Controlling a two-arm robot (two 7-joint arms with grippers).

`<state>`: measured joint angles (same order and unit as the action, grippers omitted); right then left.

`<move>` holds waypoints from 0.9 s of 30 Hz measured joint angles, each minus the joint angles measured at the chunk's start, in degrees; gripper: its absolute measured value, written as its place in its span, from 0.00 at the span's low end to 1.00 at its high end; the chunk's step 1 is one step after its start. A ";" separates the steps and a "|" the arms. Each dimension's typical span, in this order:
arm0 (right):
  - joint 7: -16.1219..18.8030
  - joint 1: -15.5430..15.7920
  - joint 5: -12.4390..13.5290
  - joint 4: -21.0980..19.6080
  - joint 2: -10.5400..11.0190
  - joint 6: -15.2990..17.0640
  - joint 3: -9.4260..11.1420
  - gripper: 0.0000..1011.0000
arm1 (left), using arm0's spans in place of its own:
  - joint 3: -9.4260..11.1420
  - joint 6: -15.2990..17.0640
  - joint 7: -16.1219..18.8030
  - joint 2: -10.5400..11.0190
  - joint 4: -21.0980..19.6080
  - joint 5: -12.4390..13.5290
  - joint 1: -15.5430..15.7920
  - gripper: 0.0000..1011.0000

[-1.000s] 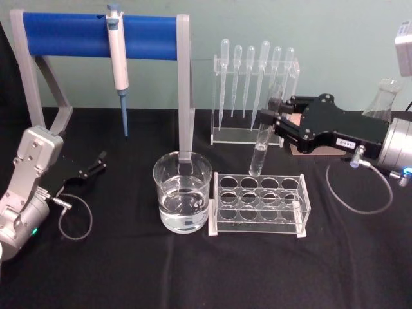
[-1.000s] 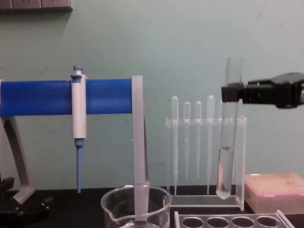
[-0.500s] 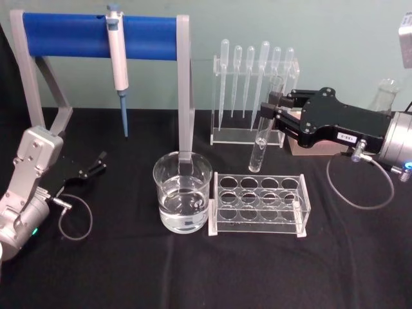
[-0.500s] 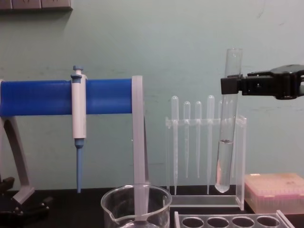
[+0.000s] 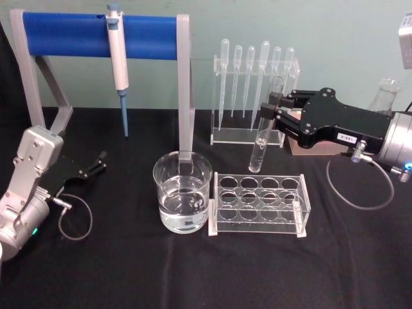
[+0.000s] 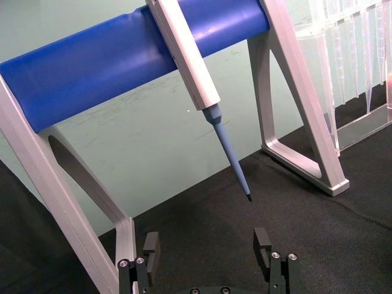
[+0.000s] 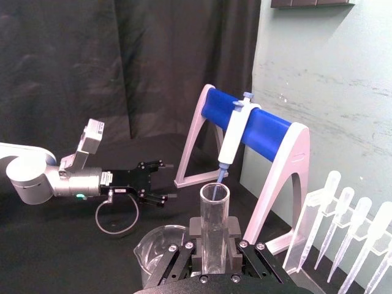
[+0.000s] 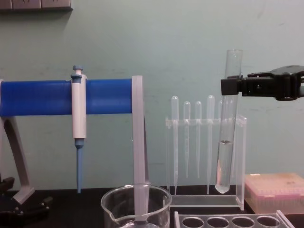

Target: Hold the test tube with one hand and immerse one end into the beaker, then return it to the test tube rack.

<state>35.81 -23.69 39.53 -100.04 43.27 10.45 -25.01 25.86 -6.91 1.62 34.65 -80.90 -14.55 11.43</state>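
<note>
on the far left the left gripper (image 5: 92,167) lies parked low over the black table (image 5: 129,270), well apart from the glassware; the left wrist view shows its jaws spread wide with nothing between them; behind it stands a grey stand with a blue bar (image 5: 71,33), and a white pipette with a blue tip (image 5: 118,61) hangs from that bar; further right, near the middle, the beaker (image 5: 183,193) sits about half full of clear water, just beside the left end of the clear test tube rack (image 5: 259,205), whose round holes all look empty; behind the rack a clear holder carries a row of plastic bulb pipettes (image 5: 254,67); in front of that holder the test tube (image 5: 260,145) hangs in the air, nearly upright with its rounded end down and a little clear liquid inside, its bottom above the rack's rear edge and to the right of the beaker; the right gripper (image 5: 270,111) reaches in from the right with its jaws closed narrow on the tube's upper part, just below the open rim.

the step in hand looks like the carry toward the beaker, with the dip not yet made; the next move calls for shifting the tube leftward until it is over the beaker's mouth, then lowering it straight until the rounded end is under water, keeping it clear of the rim and spout.
</note>
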 joint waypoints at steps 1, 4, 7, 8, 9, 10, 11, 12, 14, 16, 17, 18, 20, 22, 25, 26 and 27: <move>0.01 0.00 0.00 0.00 0.00 -0.01 0.00 0.24 | 0.00 0.00 0.00 0.00 0.00 0.00 0.00 0.99; 0.04 0.01 -0.01 0.02 -0.01 -0.03 0.00 0.24 | 0.00 0.00 0.00 0.00 0.00 0.00 0.00 0.99; 0.07 0.01 -0.03 0.04 -0.01 -0.05 0.00 0.24 | 0.00 0.00 0.00 0.00 0.00 0.00 0.00 0.99; 0.07 0.01 -0.04 0.04 -0.01 -0.06 0.00 0.24 | 0.00 0.00 0.00 0.00 0.00 0.00 0.00 0.99; 0.08 0.01 -0.05 0.05 -0.01 -0.07 0.00 0.24 | 0.00 0.00 0.00 0.00 0.00 0.00 0.00 0.99; 0.08 0.01 -0.05 0.05 -0.01 -0.07 0.00 0.24 | 0.00 0.00 0.00 0.00 0.00 0.00 0.00 0.99; 0.09 0.01 -0.06 0.05 -0.01 -0.08 0.00 0.24 | 0.00 0.00 0.00 0.00 0.00 0.00 0.00 0.99; 0.09 0.01 -0.07 0.05 -0.01 -0.08 0.00 0.24 | 0.00 0.00 0.00 0.00 0.00 0.00 0.00 0.99; 0.10 0.01 -0.09 0.06 -0.01 -0.08 0.00 0.24 | 0.00 0.00 0.00 0.00 0.00 0.00 0.00 0.99; 0.10 0.01 -0.09 0.05 -0.01 -0.09 0.00 0.24 | 0.00 0.00 0.00 0.00 0.00 0.00 0.00 0.99; 0.10 0.01 -0.09 0.05 -0.01 -0.08 0.00 0.24 | 0.00 0.00 0.00 0.00 0.00 0.00 0.00 0.99; 0.10 0.01 -0.09 0.05 -0.01 -0.08 0.00 0.24 | 0.00 0.00 0.00 0.00 0.00 0.00 0.00 0.99; 0.10 0.01 -0.09 0.05 -0.01 -0.09 0.00 0.24 | 0.00 0.00 0.00 0.00 0.00 0.00 0.00 0.99; 0.10 0.01 -0.09 0.05 -0.01 -0.09 0.00 0.24 | 0.00 0.00 0.00 0.00 0.00 0.00 0.00 0.99; 0.10 0.01 -0.09 0.05 -0.01 -0.09 0.00 0.24 | 0.00 0.00 0.00 0.00 0.00 -0.01 0.00 0.99; 0.10 0.01 -0.09 0.05 -0.01 -0.08 0.00 0.24 | 0.00 0.00 0.00 0.00 0.00 0.00 0.00 0.99; 0.10 0.01 -0.09 0.05 -0.01 -0.09 0.00 0.24 | 0.00 0.00 0.00 0.00 0.00 0.00 0.00 0.99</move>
<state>35.91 -23.68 39.44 -99.99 43.26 10.36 -25.01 25.86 -6.91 1.62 34.65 -80.90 -14.55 11.43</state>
